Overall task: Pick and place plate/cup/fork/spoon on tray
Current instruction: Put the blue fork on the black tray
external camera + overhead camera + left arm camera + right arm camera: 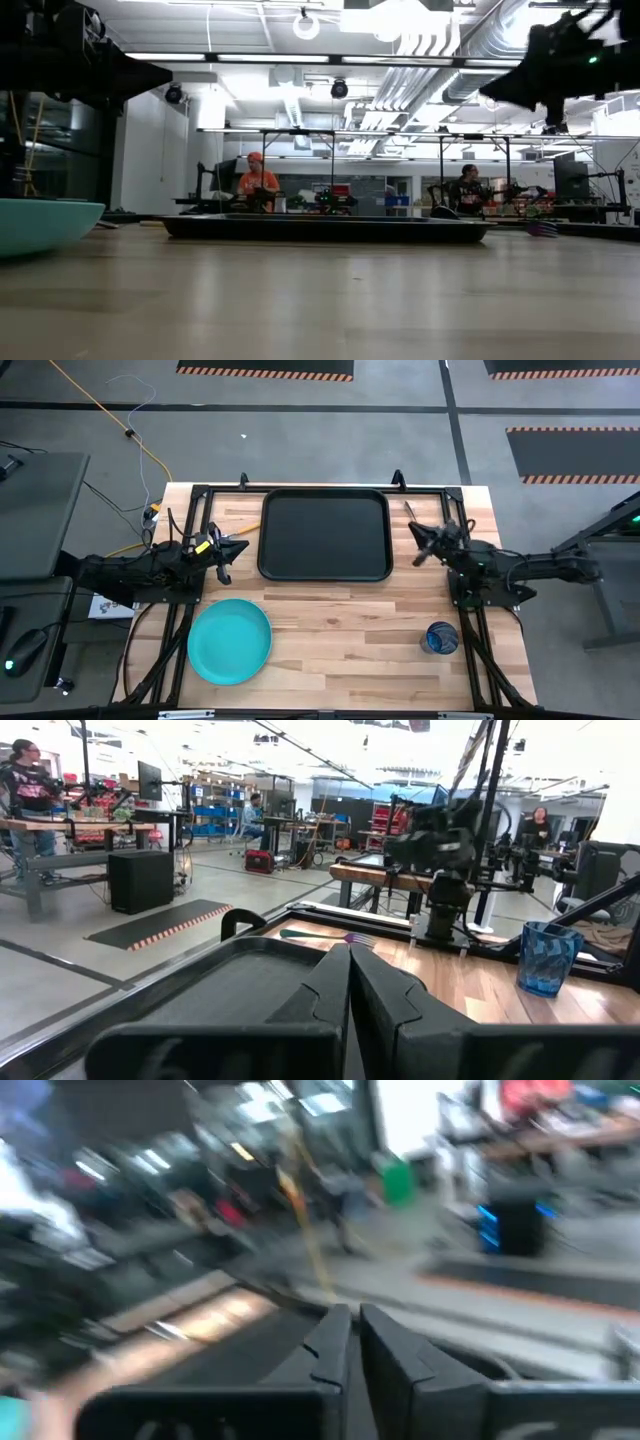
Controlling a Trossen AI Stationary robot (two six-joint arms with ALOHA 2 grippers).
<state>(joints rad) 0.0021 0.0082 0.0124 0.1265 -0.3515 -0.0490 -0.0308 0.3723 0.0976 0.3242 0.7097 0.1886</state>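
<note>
Left gripper sits off the tray's left edge, above the table, jaws pressed together on nothing. Leave that arm parked unless you want it for the plate.

Plate lies flat on the wood near the front left, well clear of the tray, which has nothing on it. If you go for the plate first, you need an edge grip: open wide before descending, come in low at the rim, and lift with a slight tilt so it doesn't slip.

A fork lies on the table by the tray's far right corner, just beyond the right arm; it reads best in the left wrist view.

Right gripper hovers just off the tray's right edge, fingers nearly together with a thin slit showing, holding nothing. The right wrist view is motion-smeared, so I'd judge that arm is moving.

Cup stands upright near the front right, in front of the right arm's base. For the cup, open fully first, approach from the side, and close mid-height.
</note>
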